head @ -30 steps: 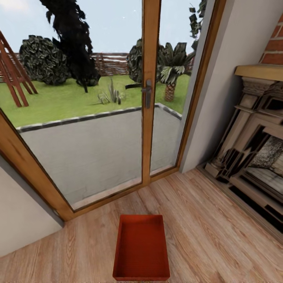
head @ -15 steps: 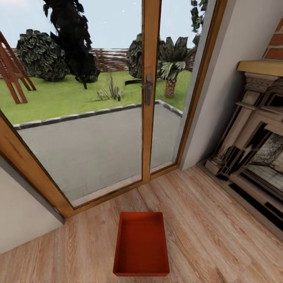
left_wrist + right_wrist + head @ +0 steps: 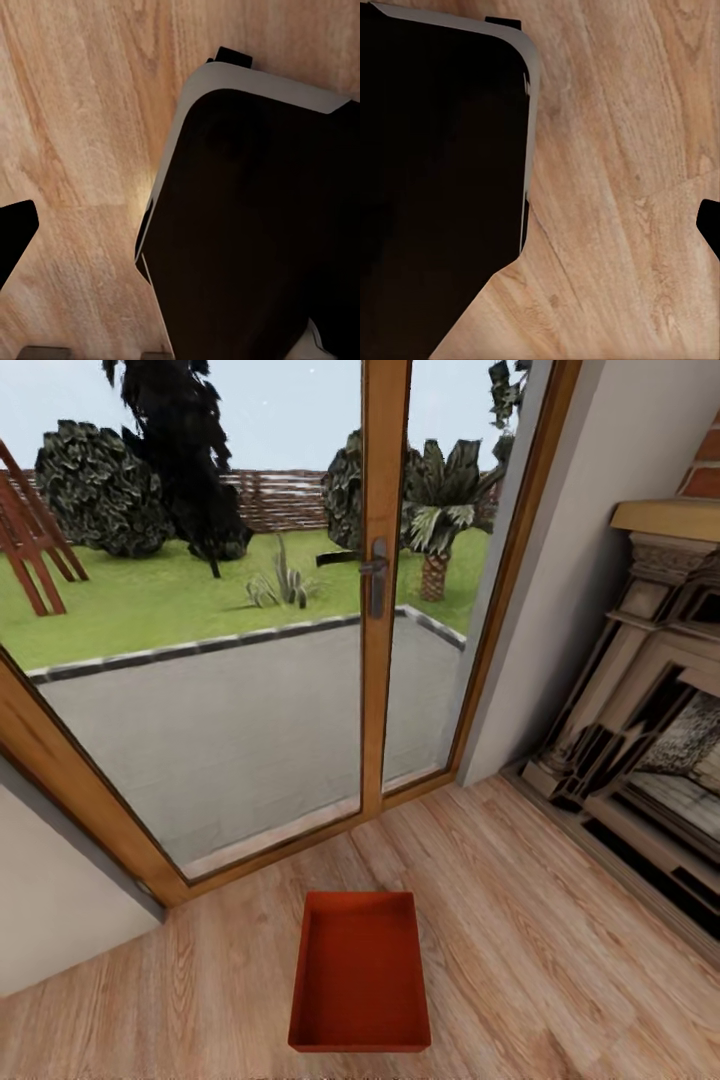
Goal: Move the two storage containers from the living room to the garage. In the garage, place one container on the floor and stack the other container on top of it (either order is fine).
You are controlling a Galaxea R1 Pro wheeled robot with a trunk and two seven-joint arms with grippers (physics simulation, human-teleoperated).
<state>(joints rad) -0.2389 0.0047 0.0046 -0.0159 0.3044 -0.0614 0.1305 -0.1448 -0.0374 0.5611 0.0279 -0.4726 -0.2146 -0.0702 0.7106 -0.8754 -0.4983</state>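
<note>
**Approach to the first bin, nothing gripped yet**

Fingers of both arms barely show: the left wrist view catches a dark tip (image 3: 16, 234) at its edge and the right wrist view another dark tip (image 3: 709, 223), too little to judge, so I cannot tell how far either pair is spread. Nothing shows between them or against them; both wrist cameras look down at the wood-plank floor (image 3: 615, 187) and the robot's dark, pale-edged base (image 3: 255, 225).

One storage container (image 3: 360, 972) lies open side up on the planks, well ahead of the fingers and centred between the two arms as the head camera looks forward. Its far short wall points toward the wood-framed glass doors (image 3: 385, 590); the stone fireplace (image 3: 640, 760) stands off on the right arm's side. A second bin is not something I can place from here.

By my reading the step in hand is the approach in the living room, with pick-up and the trip to the garage all left to do. The next move probably calls for closing in squarely, lowering the trunk, and bringing both arms down to the bin's long walls.
</note>
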